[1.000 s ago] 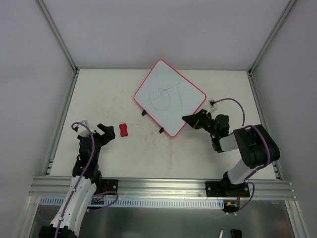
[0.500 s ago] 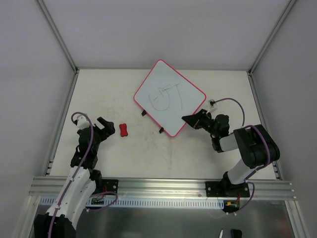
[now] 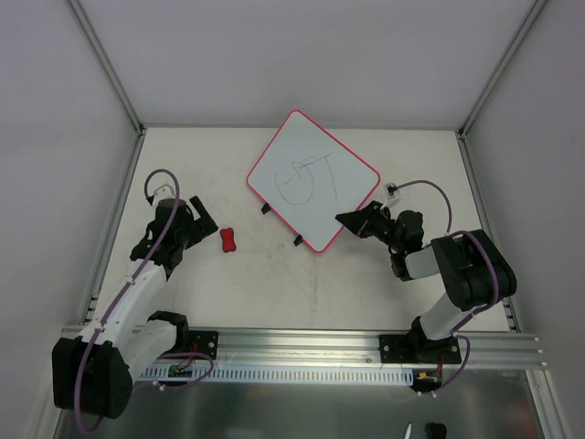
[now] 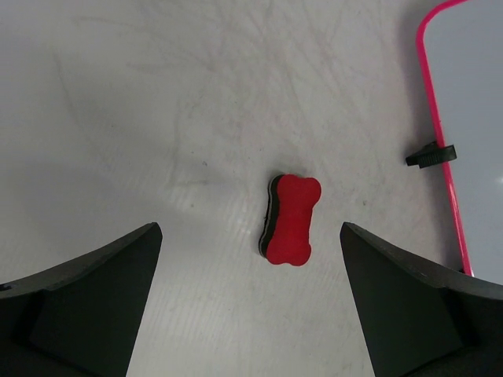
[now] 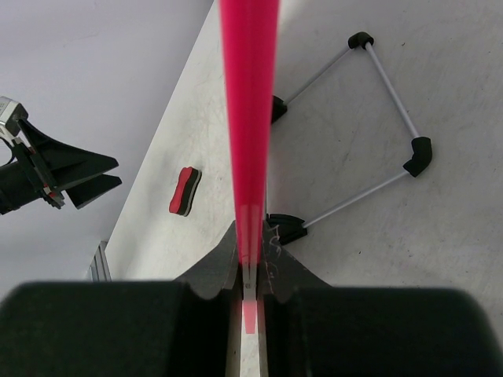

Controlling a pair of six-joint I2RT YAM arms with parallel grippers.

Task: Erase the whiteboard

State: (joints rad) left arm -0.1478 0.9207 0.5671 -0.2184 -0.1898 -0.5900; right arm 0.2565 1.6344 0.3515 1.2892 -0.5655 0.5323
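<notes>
The whiteboard lies turned like a diamond at the back middle of the table, with a black scribble on its face and a red rim. My right gripper is shut on its near right edge. In the right wrist view the rim runs edge-on into the closed right gripper. A small red eraser lies flat on the table, left of the board. My left gripper stands wide open just left of it. In the left wrist view the eraser lies just ahead of the open left gripper, untouched.
Two black clips sit on the board's near left edge. A wire stand shows under the board. Metal rails line the table's sides and grey walls rise beyond. The slotted rail carries both arm bases.
The left arm has stretched away from its base toward the back of the table, its open gripper still pointing at the eraser. The right arm and the whiteboard have not moved.
</notes>
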